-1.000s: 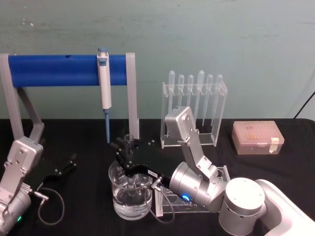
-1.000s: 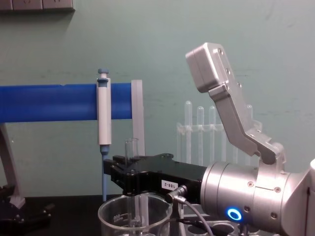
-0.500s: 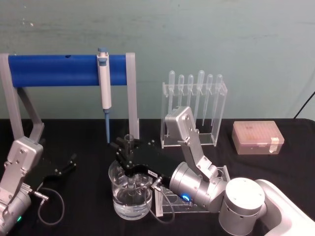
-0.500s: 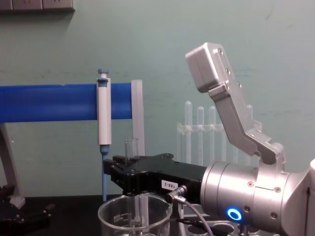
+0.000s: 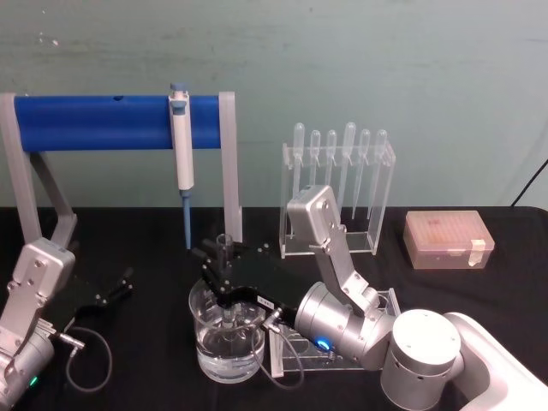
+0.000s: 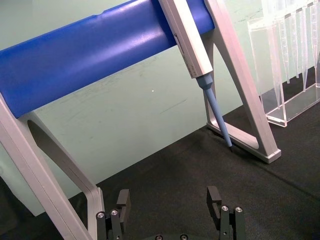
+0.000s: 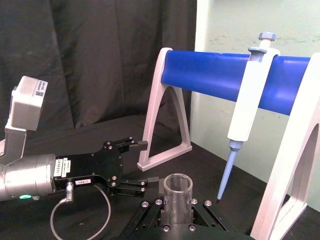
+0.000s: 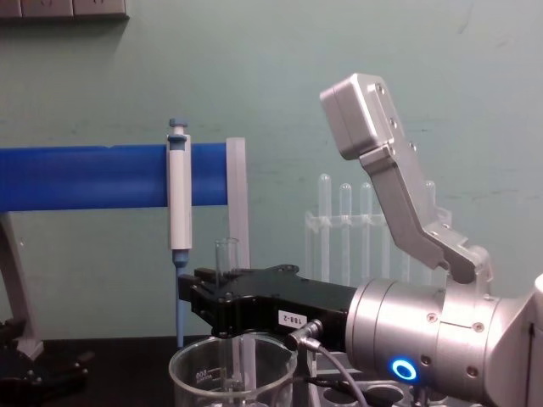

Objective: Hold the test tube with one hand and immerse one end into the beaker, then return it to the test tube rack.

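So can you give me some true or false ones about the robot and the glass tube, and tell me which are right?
1. The right gripper holds the test tube standing upright. True.
2. The test tube's bottom end hangs outside the beaker. False: its bottom end is down inside the beaker.
3. The left gripper is grabbing the pipettor. False: the left gripper is open and holds nothing, low on the left, while the pipettor hangs from the blue bar.
4. The pipettes stand in a clear rack at the back. True.
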Robot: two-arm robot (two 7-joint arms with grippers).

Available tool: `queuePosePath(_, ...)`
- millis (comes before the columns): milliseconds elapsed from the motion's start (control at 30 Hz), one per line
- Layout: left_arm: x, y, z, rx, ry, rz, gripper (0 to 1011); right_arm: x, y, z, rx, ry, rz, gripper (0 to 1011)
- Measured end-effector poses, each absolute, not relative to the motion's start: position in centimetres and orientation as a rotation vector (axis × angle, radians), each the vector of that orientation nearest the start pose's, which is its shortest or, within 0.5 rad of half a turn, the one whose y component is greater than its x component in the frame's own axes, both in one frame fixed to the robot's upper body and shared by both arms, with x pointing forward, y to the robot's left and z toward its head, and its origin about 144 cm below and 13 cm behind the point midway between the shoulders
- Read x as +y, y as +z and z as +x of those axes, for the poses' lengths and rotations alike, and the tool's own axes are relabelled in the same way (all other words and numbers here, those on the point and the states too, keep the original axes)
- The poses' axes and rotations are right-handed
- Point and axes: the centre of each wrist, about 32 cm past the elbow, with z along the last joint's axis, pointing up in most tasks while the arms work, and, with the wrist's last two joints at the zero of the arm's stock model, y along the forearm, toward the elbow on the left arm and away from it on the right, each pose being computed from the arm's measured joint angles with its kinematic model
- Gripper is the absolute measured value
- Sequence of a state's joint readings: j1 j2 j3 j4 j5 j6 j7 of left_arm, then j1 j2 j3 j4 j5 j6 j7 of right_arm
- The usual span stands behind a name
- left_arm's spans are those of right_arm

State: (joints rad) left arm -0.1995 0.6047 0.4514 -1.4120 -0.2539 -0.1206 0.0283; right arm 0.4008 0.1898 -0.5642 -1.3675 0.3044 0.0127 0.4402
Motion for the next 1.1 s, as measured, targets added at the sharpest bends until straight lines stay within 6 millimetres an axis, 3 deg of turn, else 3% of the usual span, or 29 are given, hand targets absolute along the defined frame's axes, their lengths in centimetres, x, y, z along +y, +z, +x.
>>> queuePosePath(1100,30.97,113.98,48.86,-0.285,1.248,0.304,1000,-12.75,118.85,53.18,-0.07,-0.635,-0.014,151)
